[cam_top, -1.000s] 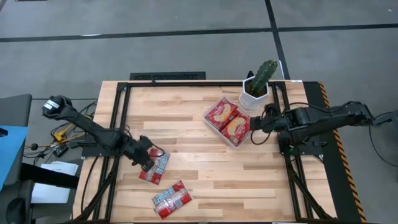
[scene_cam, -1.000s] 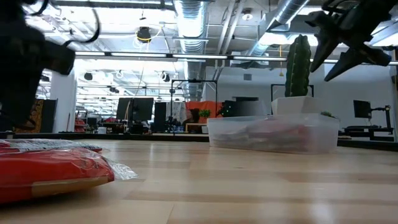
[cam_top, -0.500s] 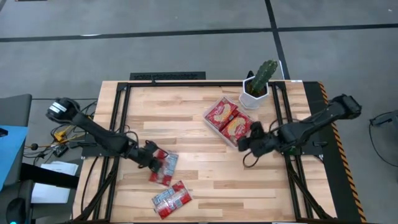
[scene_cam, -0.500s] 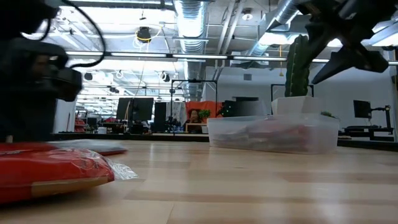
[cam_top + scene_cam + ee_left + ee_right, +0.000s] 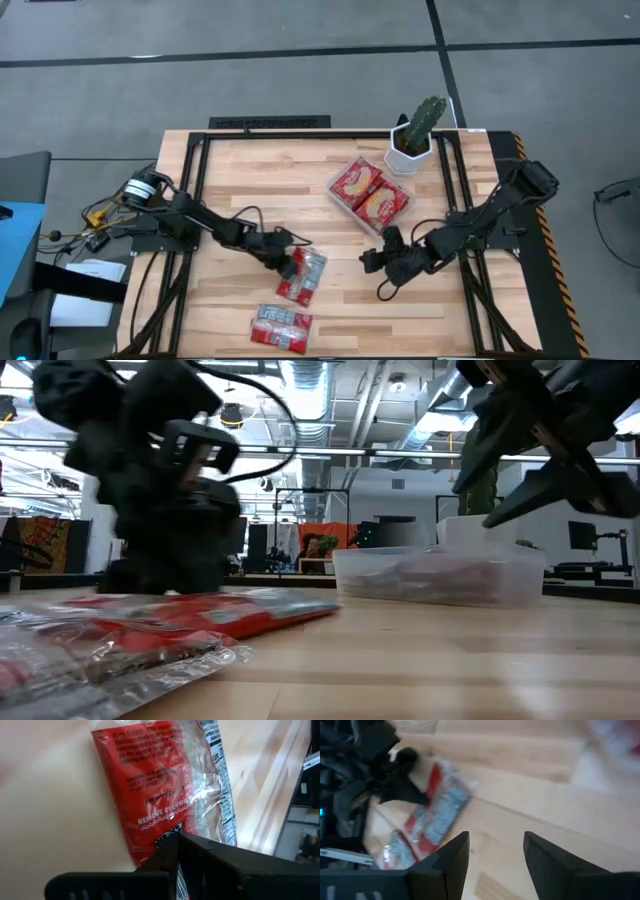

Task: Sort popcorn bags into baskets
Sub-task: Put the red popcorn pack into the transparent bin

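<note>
One red-and-clear popcorn bag [image 5: 305, 277] lies flat on the table's middle, and my left gripper [image 5: 287, 255] is shut on its left long side; the left wrist view shows the bag [image 5: 160, 785] stretching away from the gripper [image 5: 175, 840]. A second bag [image 5: 280, 328] lies flat by the near edge. The clear tray [image 5: 334, 192] holds two bags [image 5: 368, 192]. My right gripper [image 5: 375, 262] hovers open just right of the held bag, which shows beyond the gripper [image 5: 495, 855] in the right wrist view [image 5: 440, 807]. My left gripper holds the bag by the long side nearest the arm [image 5: 165, 837], the shut fingers covering that edge. It comes slanting down from the table's left, across the bag's length. The bag [image 5: 230, 612] lies flat on the wood.
A white pot with a green cactus [image 5: 415, 140] stands behind the tray at the far right. A black frame [image 5: 190, 200] runs along the table's edges. Bare wood lies between the tray and the near edge on the right.
My left gripper has moved toward the table's right, sliding the bag along the wood from the left side to the middle. My right gripper has left the tray and come down toward the near-left, toward that bag. The bag by the near edge has turned level.
</note>
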`<state>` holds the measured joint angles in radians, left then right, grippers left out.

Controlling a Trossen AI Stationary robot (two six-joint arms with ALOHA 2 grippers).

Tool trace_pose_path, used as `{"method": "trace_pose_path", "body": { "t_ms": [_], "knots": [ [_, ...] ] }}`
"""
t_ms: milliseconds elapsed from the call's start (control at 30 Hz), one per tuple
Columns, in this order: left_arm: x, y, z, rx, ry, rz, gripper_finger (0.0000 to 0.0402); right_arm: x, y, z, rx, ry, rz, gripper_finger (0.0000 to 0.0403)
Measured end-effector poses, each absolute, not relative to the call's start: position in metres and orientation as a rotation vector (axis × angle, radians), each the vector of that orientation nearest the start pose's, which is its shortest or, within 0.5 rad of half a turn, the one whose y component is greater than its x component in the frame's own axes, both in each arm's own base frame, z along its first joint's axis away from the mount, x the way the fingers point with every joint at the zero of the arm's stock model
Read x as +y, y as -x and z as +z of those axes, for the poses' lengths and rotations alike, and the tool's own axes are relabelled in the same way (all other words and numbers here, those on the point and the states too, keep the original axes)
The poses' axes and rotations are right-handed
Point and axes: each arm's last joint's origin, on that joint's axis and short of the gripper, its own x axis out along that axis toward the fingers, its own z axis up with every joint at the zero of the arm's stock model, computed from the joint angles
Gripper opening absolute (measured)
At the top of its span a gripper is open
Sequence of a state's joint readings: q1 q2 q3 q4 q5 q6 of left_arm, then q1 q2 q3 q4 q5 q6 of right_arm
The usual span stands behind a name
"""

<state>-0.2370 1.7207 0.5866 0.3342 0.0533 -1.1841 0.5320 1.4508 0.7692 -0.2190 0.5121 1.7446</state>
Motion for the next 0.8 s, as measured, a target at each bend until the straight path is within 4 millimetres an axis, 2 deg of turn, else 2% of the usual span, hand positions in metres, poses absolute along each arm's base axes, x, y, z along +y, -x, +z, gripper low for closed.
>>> {"method": "trace_pose_path", "body": {
  "t_ms": [167,333,633,800],
  "knots": [
    [-0.060,-0.304,0.101,0.831,0.968,0.210,0.0000,0.138,-0.258,0.169,0.543,-1.254,-0.567,0.0212],
    [-0.054,-0.321,0.098,0.836,0.975,0.179,0.0000,0.146,-0.272,0.148,0.528,-1.330,-0.558,0.0218],
    [-0.050,-0.330,0.101,0.817,0.968,0.165,0.0000,0.141,-0.295,0.118,0.504,-1.348,-0.615,0.0220],
    [-0.050,-0.330,0.101,0.814,0.967,0.171,0.0000,0.138,-0.318,0.112,0.504,-1.329,-0.630,0.0219]
  ]
}}
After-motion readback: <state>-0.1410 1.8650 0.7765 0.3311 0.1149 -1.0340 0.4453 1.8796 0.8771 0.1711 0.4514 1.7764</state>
